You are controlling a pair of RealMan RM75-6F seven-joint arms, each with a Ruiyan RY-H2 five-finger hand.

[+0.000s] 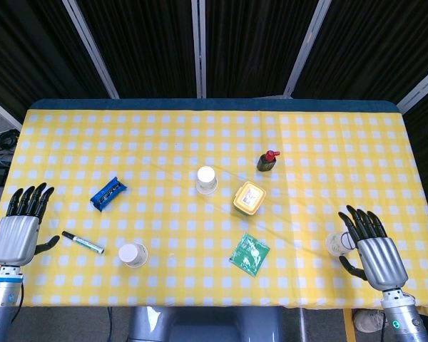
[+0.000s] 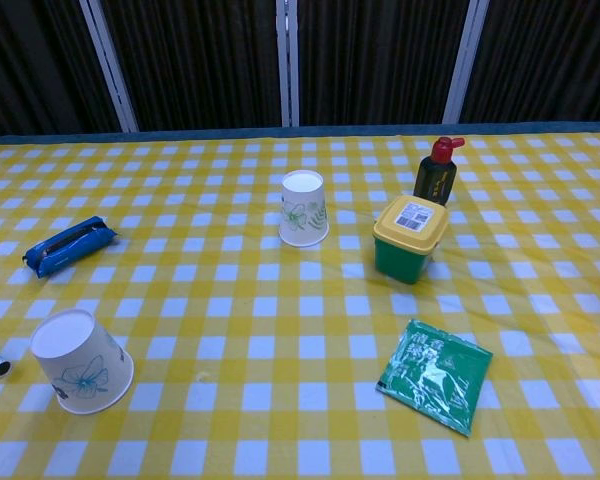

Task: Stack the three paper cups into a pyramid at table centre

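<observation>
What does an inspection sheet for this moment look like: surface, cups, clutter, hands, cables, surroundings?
Surface: tablecloth, yellow-white check, flat.
Job's things: centre cup and front-left cup upside down, apart; third cup at the right hand.
Clutter: blue packet, marker, green sachet, yellow-lidded tub, dark bottle.
Hands: left hand open; right hand beside third cup, contact unclear.
Cables: some off the table, at left.
Surroundings: dark curtain.

Centre cup (image 2: pixel 304 208): upside down, mid-table.
Near cup (image 2: pixel 81 361): upside down, front left.
Tub (image 2: pixel 409 238): yellow lid, just before bottle (image 2: pixel 437 172).
Green sachet (image 2: pixel 433 373): front right.
Blue packet (image 2: pixel 68 246): left.
</observation>
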